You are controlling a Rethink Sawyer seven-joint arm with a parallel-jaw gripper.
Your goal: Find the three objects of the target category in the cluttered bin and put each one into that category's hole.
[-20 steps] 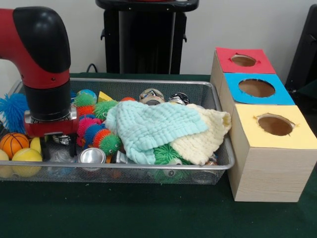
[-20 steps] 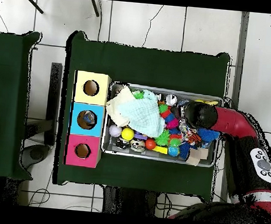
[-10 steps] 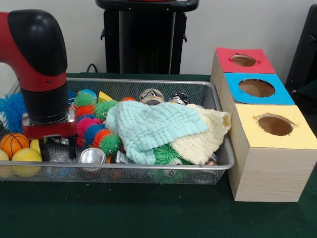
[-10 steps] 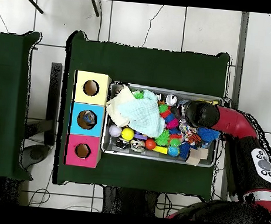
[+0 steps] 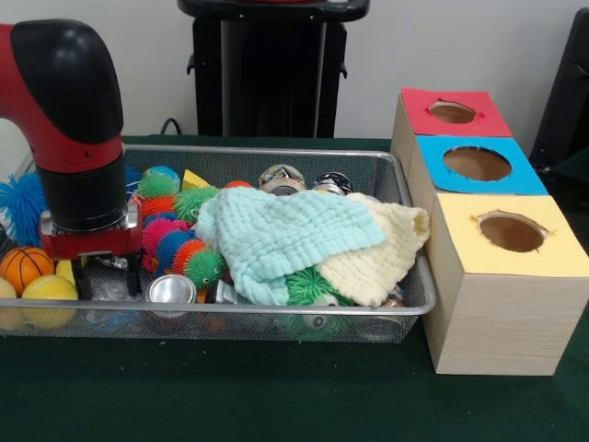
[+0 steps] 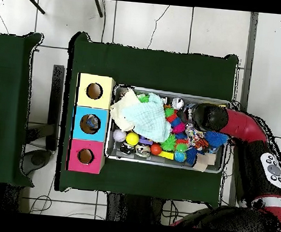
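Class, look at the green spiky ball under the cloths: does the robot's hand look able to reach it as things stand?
Probably not directly. The mint cloth and cream cloth drape over the green spiky ball, leaving only its front showing, and the hand is down at the basket's other end.

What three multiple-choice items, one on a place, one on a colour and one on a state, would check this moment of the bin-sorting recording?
1. Where in the front view is the gripper?
A. over the yellow box
B. down at the left end of the wire bin
C. above the bare table

2. What colour is the top of the middle box?
A. blue
B. green
C. white

3. How does the mint cloth lie?
A. folded beside the bin
B. hanging from the gripper
C. spread over clutter in the bin, partly over the cream cloth

Answers: 1 B, its fingers reach among the toys there. 2 A, between red and yellow tops. 3 C, it drapes over the toys.
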